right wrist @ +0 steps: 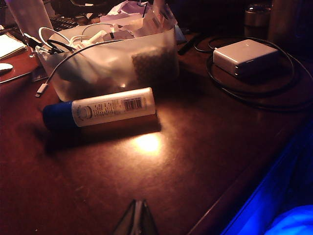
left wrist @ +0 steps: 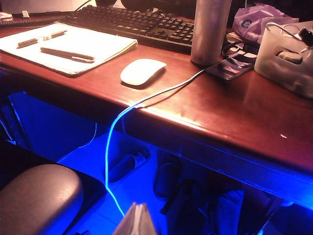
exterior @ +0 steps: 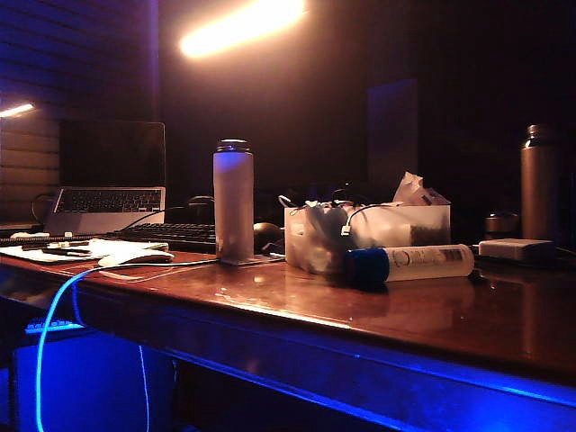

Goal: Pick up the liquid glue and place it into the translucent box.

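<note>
The liquid glue (exterior: 412,264) (right wrist: 100,109), a whitish bottle with a dark-blue cap, lies on its side on the brown table just in front of the translucent box (exterior: 369,232) (right wrist: 112,68). Cables and papers stick out over the box's rim. My right gripper (right wrist: 139,202) is shut and empty, hanging back over the table's near edge, well short of the glue. My left gripper (left wrist: 138,206) is shut and empty too, held off the table's front edge over the floor. Neither arm shows in the exterior view.
A tall frosted bottle (exterior: 233,200) stands left of the box. Left of it lie a white mouse (left wrist: 143,71), a keyboard (left wrist: 132,22), a notepad with pens (left wrist: 68,44) and a laptop (exterior: 110,180). A white power brick (right wrist: 245,57) with cable and a dark flask (exterior: 538,183) sit right.
</note>
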`<state>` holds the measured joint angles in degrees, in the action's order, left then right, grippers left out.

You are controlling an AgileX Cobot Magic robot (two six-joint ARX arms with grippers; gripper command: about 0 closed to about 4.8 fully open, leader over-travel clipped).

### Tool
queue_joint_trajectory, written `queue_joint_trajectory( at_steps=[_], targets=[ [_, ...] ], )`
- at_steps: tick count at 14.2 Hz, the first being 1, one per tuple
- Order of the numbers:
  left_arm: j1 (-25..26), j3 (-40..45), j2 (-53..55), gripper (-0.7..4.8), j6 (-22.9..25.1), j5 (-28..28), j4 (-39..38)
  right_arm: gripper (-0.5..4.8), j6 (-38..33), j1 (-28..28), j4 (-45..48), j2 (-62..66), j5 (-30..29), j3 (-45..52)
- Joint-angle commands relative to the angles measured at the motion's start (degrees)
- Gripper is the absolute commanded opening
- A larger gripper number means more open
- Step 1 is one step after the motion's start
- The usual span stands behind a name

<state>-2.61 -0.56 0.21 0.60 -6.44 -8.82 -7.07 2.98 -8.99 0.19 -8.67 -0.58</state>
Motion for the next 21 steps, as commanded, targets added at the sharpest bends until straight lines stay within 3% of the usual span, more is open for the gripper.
queue_joint_trajectory(
  at_steps=[1, 6, 9, 10, 13, 15, 17, 20, 21],
  targets=[
    [0.04, 0.22, -0.15, -0.05, 0.44, 0.22, -0.94, -0.01, 0.0, 0.02, 0.17, -0.07, 0.0, 0.2],
    [0.04, 0.2, -0.15, -0.06, -0.81, 0.22, -0.44, -0.01, -1.62, 0.02, 0.81, -0.07, -0.24, 0.17],
    [0.04, -4.5, -0.13, -0.06, -17.16, 0.24, 2.19, -0.01, -9.7, -0.02, 4.04, -0.07, 3.63, -3.41],
    [0.04, -8.28, 0.26, -0.06, -19.65, 0.55, 2.25, -0.01, -11.06, -0.02, 5.53, -0.07, 6.8, -6.27],
    [0.04, -21.35, 11.15, -0.06, -18.12, 4.26, 2.75, -0.01, -10.67, -0.07, 4.35, 2.71, 11.76, -17.27],
    [0.02, -34.45, 27.69, -0.06, -13.75, -2.01, 2.89, -0.01, -8.41, -0.09, 4.44, 11.02, 11.72, -25.31],
    [0.0, -48.72, 43.91, -0.06, -8.13, -14.47, 0.55, -0.01, -1.44, -0.09, 4.44, 21.53, 11.52, -33.14],
    [-1.75, -66.03, 61.53, -0.06, -5.25, -29.42, -4.94, -0.01, 6.34, -0.09, 4.72, 38.38, 9.79, -43.74],
    [-2.97, -69.66, 65.11, -0.06, -4.79, -31.45, -7.32, -0.01, 10.69, -0.07, 4.33, 44.04, 7.67, -47.63]
  ],
)
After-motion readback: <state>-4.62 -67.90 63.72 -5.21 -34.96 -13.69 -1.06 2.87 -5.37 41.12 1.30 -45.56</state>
